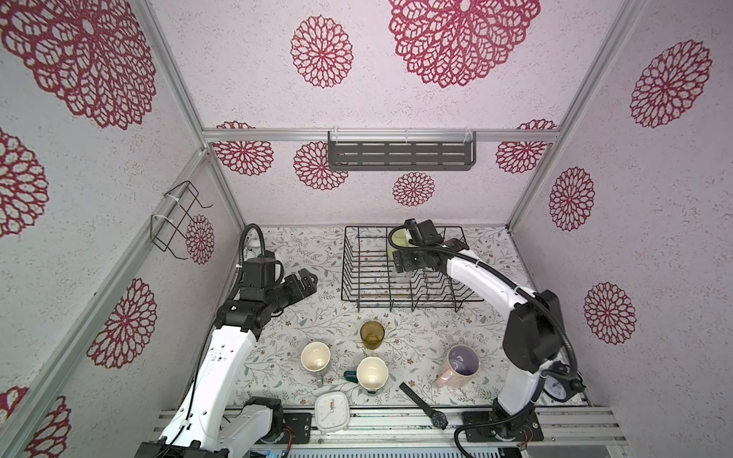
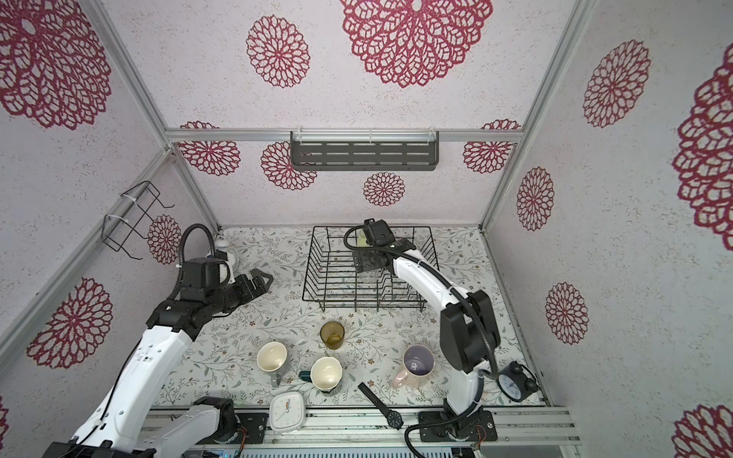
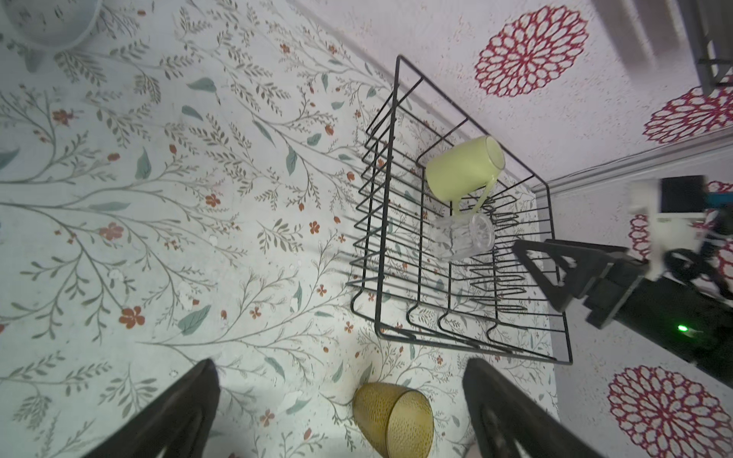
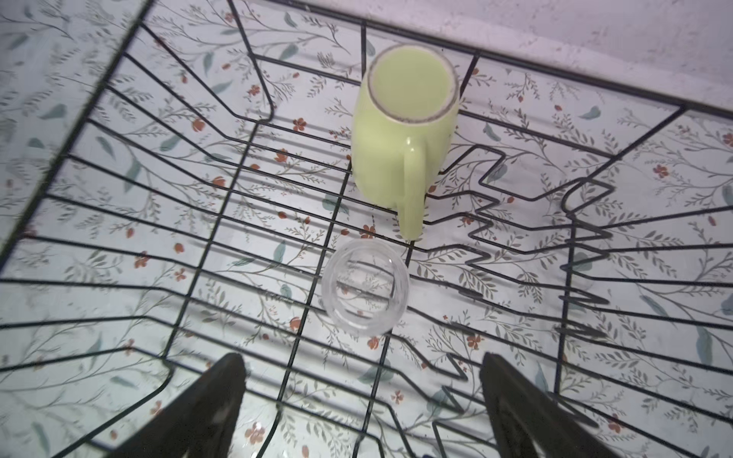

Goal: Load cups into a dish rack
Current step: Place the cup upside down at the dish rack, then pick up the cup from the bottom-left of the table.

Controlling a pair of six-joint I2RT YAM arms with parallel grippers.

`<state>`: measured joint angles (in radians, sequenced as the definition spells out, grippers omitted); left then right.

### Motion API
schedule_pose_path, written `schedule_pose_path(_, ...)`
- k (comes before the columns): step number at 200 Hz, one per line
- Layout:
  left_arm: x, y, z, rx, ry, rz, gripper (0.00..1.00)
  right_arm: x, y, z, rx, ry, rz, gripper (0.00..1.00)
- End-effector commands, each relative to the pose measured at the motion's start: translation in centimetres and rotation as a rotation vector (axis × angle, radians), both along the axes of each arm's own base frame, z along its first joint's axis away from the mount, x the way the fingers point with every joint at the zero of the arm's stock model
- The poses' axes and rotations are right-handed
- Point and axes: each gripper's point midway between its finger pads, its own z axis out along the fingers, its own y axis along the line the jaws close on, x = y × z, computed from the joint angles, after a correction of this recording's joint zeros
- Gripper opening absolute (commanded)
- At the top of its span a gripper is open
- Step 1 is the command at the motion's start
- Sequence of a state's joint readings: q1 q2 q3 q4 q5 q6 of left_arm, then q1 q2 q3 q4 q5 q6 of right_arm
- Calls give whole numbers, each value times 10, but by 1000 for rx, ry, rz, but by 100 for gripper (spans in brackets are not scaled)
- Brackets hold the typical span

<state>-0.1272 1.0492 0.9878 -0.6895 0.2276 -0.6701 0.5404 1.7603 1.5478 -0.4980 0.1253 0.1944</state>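
Floral-print surface [image 1: 428, 329] inside a booth with pale walls and red rosettes. The black wire dish rack [image 1: 357, 273] sits far centre-right. Two cups are in it: the lime-green mug [image 4: 400, 135] mouth-down toward the far side, and the small clear glass [image 4: 365, 291] just beside its handle; can't tell if they touch, or which way up the glass is. The right end effector [image 4: 361, 365] hangs over the rack above the glass, jaws wide, nothing between them, and the glass stands free. The left end effector [image 3: 339, 365] is also wide and empty, above the surface left of the rack. Four cups are on the surface, all upright: the amber glass tumbler [image 1: 372, 335] near the rack's near edge, the grey mug [image 1: 315, 357] and teal mug [image 1: 372, 372] nearer, and the pink mug [image 1: 460, 365] near right. The white alarm clock [image 1: 332, 410], wristwatch [image 1: 422, 404] and black alarm clock [image 1: 555, 386] at the near edge are not targets. Step: placing the glass looks finished, two of six loaded. Next, probably: lift the right arm straight up clear of the rack wires and prongs, then go for the pink mug. Alternatively the left arm takes the tumbler, which lies right ahead of its jaws. Either way the cup needs inverting and a free spot away from the two already in the rack.
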Motion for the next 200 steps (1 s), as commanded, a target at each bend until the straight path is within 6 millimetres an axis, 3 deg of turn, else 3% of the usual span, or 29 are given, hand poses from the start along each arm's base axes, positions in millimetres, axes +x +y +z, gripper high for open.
schedule_pose_path(1,-15,-12,-10,-12,89,-38,100,-13,-4,38,85,-109,18,97)
schedule_pose_path(29,-20,-19,-34,-68,187,1,96,-30,-23,64,139,-235,-18,99)
schedule_pose_path(49,-27,-16,-49,-11,265,15,95,-45,-34,75,166,-316,-10,99)
schedule_pose_path(86,-67,0,-60,91,458,44,92,-68,-31,66,205,-305,89,99)
schedule_pose_path(124,-118,2,-58,104,618,65,86,-69,-30,66,210,-303,94,99)
schedule_pose_path(152,-140,-7,-62,69,655,42,80,-65,-22,68,252,-291,101,99)
schedule_pose_path(172,-157,5,-71,165,723,61,73,-62,-20,69,261,-288,95,99)
schedule_pose_path(200,-164,9,-80,186,733,79,70,-60,-22,72,259,-303,83,99)
